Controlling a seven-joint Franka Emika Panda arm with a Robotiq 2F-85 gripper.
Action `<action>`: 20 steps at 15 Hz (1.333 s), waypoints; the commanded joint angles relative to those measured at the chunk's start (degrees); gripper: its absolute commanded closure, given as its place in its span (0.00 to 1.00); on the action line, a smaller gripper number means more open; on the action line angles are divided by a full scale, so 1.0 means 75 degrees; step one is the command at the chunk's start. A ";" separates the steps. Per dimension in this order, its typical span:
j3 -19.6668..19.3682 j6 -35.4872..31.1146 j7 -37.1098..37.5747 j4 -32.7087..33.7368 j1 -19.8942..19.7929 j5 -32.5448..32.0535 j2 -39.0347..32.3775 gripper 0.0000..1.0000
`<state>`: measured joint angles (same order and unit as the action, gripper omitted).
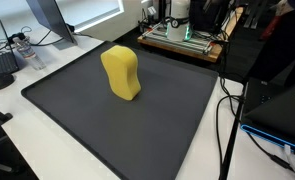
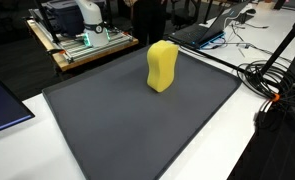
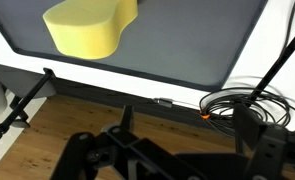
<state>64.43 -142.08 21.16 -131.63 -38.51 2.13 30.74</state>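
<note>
Our pincer (image 3: pixel 172 150) shows only in the wrist view, as a dark frame along the bottom edge. Its jaws are spread wide and grasp nothing, and it is well apart from the sponge. In both exterior views we see the white bench (image 1: pixel 47 150) carrying a large dark mat (image 1: pixel 177 110). The yellow sponge (image 1: pixel 121 73) stands upright on the mat (its middle pinched in like a waist), toward the mat's far side and touching nothing else. Beside the mat, black cables (image 2: pixel 272 85) lie coiled on the bench.
</note>
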 commanded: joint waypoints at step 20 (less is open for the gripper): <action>0.2234 0.5361 -0.1852 0.2768 -0.1625 -0.5451 -0.5434 0.00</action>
<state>83.91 -108.52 11.45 -113.42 -56.34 -33.10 -3.83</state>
